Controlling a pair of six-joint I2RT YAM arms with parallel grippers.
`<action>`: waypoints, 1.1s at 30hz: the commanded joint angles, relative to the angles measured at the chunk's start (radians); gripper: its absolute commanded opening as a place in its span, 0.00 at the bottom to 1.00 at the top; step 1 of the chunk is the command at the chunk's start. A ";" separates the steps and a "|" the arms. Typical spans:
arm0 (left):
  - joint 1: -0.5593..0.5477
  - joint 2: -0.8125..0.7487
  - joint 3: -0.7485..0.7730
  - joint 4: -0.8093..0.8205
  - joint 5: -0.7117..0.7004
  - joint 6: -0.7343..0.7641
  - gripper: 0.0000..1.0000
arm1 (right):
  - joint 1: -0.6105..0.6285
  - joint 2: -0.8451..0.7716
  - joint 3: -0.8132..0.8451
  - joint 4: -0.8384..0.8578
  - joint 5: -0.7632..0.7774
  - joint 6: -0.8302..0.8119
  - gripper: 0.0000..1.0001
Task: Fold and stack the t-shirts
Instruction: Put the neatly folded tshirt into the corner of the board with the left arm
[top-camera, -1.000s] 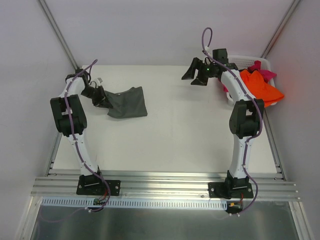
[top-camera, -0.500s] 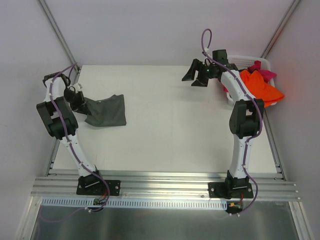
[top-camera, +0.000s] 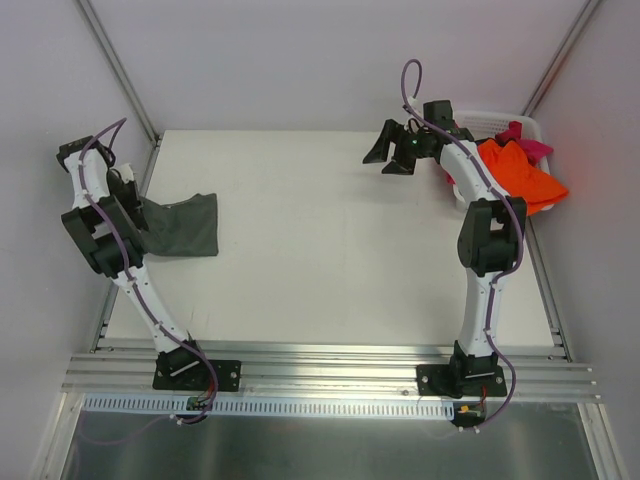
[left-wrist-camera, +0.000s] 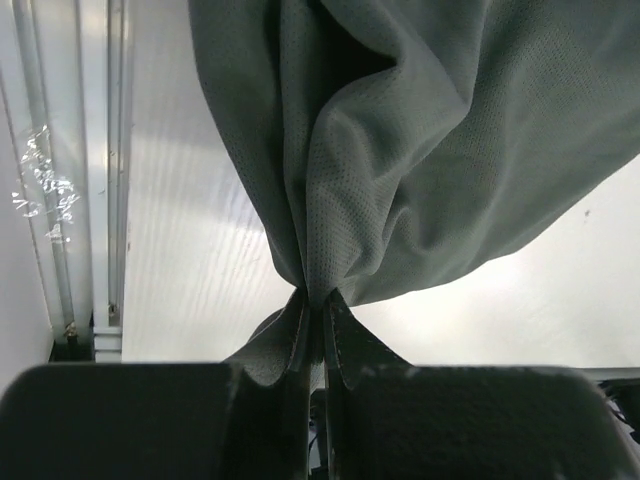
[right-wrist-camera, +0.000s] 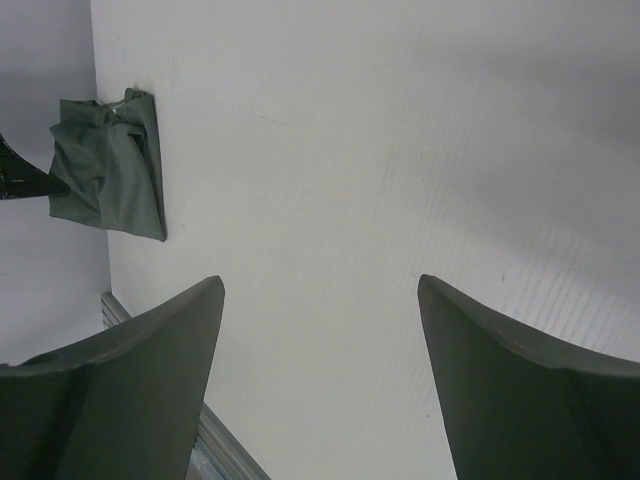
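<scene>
- The left gripper is clamped tight on a gathered fold of the dark grey-olive t-shirt — the cloth fans out from between its two fingers in deep creases.
- From overhead, this gripper sits at the side of the table farthest from the white basket, right at the table's edge.
- The grey shirt trails from the grip toward the basket's side. It is bunched at the held end and wider at the free end, which lies flat on the tabletop.
- The right gripper hangs just beside the basket, on the side facing the grey shirt, its jaws spread wide apart and holding nothing.
- In the right wrist view its two fingers frame bare tabletop, with the grey shirt small and well away.
- The orange t-shirt is heaped in the basket and spills over the basket's near rim.
- The magenta-pink t-shirt lies in the same basket behind the orange one — only part of it shows.
</scene>
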 joint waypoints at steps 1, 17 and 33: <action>0.019 0.007 0.024 -0.081 -0.077 0.029 0.00 | 0.007 -0.011 0.003 0.023 -0.014 0.001 0.83; 0.039 0.178 0.205 -0.041 -0.194 0.029 0.00 | 0.010 -0.022 -0.014 0.026 -0.007 -0.004 0.83; 0.040 0.213 0.237 -0.009 -0.272 -0.006 0.00 | 0.016 -0.031 -0.028 0.029 -0.004 -0.010 0.83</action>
